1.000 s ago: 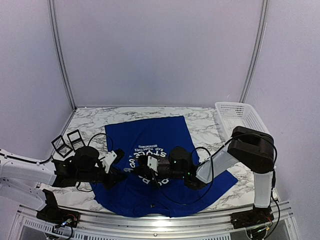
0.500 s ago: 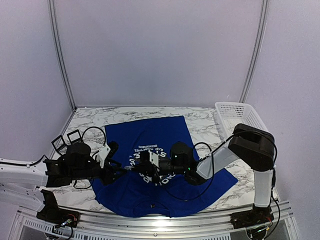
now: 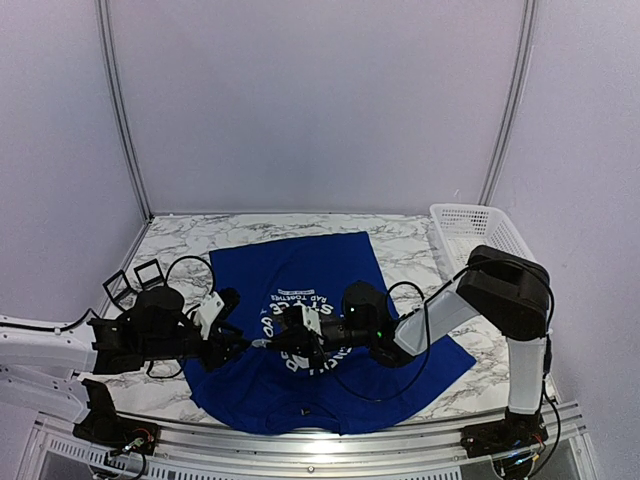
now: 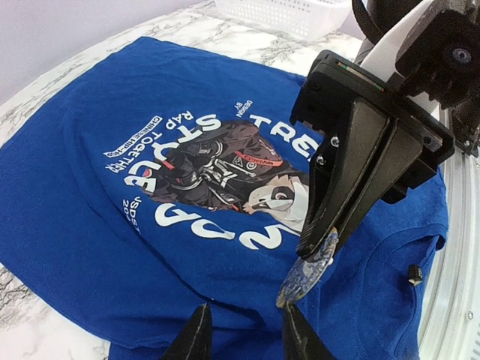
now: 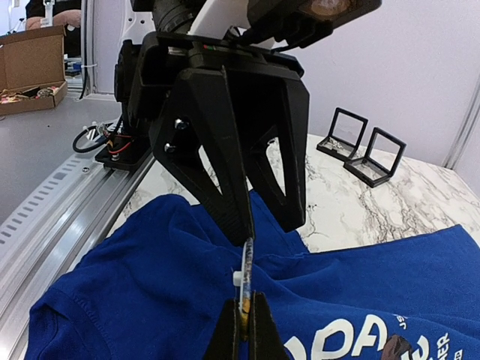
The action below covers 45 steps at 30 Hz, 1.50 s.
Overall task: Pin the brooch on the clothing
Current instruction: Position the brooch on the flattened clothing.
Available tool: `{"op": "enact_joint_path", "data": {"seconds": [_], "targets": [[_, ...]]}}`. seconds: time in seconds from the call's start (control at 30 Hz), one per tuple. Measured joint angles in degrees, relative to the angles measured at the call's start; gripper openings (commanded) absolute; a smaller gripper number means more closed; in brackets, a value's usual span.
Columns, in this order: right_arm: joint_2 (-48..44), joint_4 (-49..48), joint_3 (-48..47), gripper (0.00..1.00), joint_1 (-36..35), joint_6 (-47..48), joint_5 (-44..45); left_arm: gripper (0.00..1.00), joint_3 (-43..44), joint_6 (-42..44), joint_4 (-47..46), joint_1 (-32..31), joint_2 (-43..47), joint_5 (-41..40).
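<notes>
The clothing, a royal-blue T-shirt (image 3: 320,262) with a panda print and white lettering, lies spread on the marble table. My right gripper (image 5: 242,334) is shut on the brooch (image 5: 244,281), a flat blue-patterned disc held edge-on in the air well above the shirt (image 5: 135,300). In the left wrist view the brooch (image 4: 304,274) hangs from the right gripper (image 4: 321,241) over the shirt (image 4: 90,187). My left gripper (image 4: 246,339) faces it, open, one fingertip right at the brooch's lower edge and nothing between its fingers. In the top view both grippers meet near the shirt's chest.
A white basket (image 3: 478,232) stands at the back right of the table. Two small black frames (image 3: 135,282) sit at the left edge, also seen behind the left gripper (image 5: 364,150). A metal rail (image 3: 300,445) runs along the near edge.
My left gripper has opened and its arm risen a little. The right gripper, still shut on the brooch, has hardly moved.
</notes>
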<state>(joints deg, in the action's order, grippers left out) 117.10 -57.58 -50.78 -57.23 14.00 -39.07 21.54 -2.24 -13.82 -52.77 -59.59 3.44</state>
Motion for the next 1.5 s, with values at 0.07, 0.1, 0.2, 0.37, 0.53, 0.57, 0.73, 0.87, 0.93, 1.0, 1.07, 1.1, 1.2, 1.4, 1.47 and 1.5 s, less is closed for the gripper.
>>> {"op": "enact_joint_path", "data": {"seconds": [0.07,0.1,0.2,0.37,0.53,0.57,0.73,0.87,0.93,1.0,1.07,1.1,1.2,1.4,1.47,1.5], "targets": [[0.00,0.37,0.00,0.00,0.07,0.07,-0.33,0.33,0.09,0.39,0.11,0.00,-0.35,0.52],[0.00,0.57,0.00,0.00,0.09,0.17,-0.50,0.34,0.13,0.59,0.17,0.00,-0.46,0.81],[0.00,0.90,-0.02,0.00,0.11,0.44,-0.92,0.35,0.13,1.62,0.42,0.00,-0.55,1.60],[0.00,1.09,-0.02,0.00,0.11,0.92,-1.42,0.39,0.13,3.43,0.66,-0.24,-0.35,2.64],[0.00,1.11,-0.33,0.00,0.11,1.27,-1.60,0.40,0.13,4.83,0.52,-0.76,0.70,3.69],[0.00,1.14,-0.39,0.00,0.11,1.33,-1.60,0.40,0.13,4.96,0.48,-0.76,0.74,3.82],[0.00,1.22,-0.44,0.00,0.11,2.08,-1.88,0.33,0.13,5.77,0.44,-0.81,0.09,3.54],[0.00,1.25,-0.44,0.00,0.11,2.25,-2.14,0.29,0.17,6.54,0.44,-0.81,-1.88,2.95],[0.00,1.25,-0.46,0.00,0.11,2.25,-2.34,0.27,0.26,6.80,0.44,-0.81,-2.60,2.95],[0.00,1.25,-0.50,0.00,0.11,2.25,-2.56,0.26,0.28,6.91,0.44,-0.81,-2.91,2.99],[0.00,1.22,-0.52,0.00,0.11,2.25,-2.67,0.25,0.35,7.02,0.44,-0.81,-2.99,3.17],[0.00,1.22,-0.55,0.00,0.11,2.23,-2.69,0.24,0.44,7.02,0.44,-0.81,-2.99,3.21],[0.00,1.20,-0.81,0.00,0.11,2.14,-2.82,0.23,0.50,7.19,0.42,-0.81,-2.95,3.50],[0.00,1.29,-1.11,0.00,0.11,2.12,-3.13,0.23,0.79,7.19,0.37,-0.87,-2.78,4.20],[0.00,1.29,-1.27,0.00,0.11,2.12,-3.21,0.23,0.92,7.19,0.20,-0.87,-2.78,4.33],[0.00,1.36,-1.33,0.00,0.11,2.14,-3.30,0.23,0.92,7.19,0.13,-0.92,-2.78,4.48]]}}
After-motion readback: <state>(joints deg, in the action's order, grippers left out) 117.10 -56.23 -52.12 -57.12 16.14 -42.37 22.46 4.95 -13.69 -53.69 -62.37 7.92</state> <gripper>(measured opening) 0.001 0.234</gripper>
